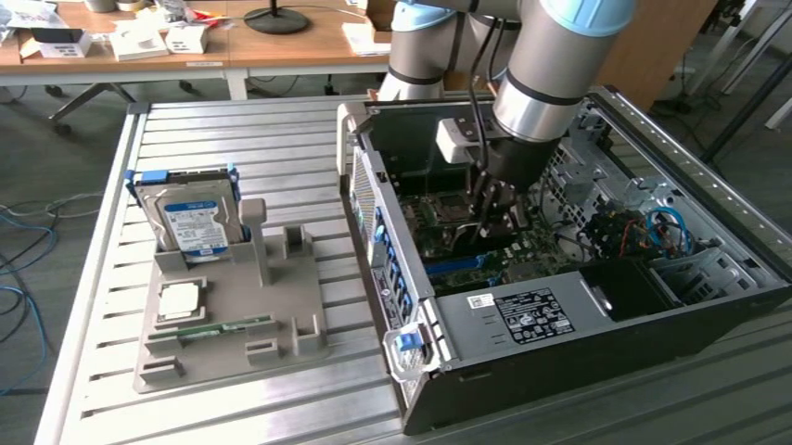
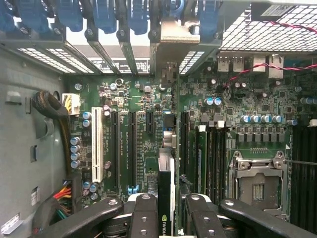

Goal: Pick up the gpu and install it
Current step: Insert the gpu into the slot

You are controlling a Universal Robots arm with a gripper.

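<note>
Three parts sat at the exterior view's left, well apart from my work: a hard drive (image 1: 192, 222) upright in the grey fixture (image 1: 291, 306), a square chip (image 1: 180, 298) lying flat, and a memory stick (image 1: 210, 327) beside it, all on the slatted worktop (image 1: 248, 130). Moving right, the open computer case (image 1: 693, 158) lay on its side, and my arm reached down into it.

My jaws stood narrow, clamped on the gpu (image 2: 166, 198). In the wrist view the card ran edge-on between my fingers (image 2: 143, 218), its silvery bracket (image 2: 173, 32) out ahead at the case's rear wall, among the blue latches (image 2: 104, 15). The card hung over the motherboard (image 2: 138, 94), in line with a long dark slot and apart from the white slot (image 2: 97, 144). Whether its edge touched the slot I could not tell.

I judged the step to be the seating itself. To do it well I had to hold the card upright and parallel to the slot, let the bracket slide inside the rear opening without catching the rim, and press evenly along its length.

Room was tight — other slots close on one side, the memory sockets (image 2: 213, 158) and processor socket (image 2: 257, 183) on the other. At the exterior view's right, blue cables (image 1: 669, 227) lay clear of my path — open space lay only straight above.
</note>
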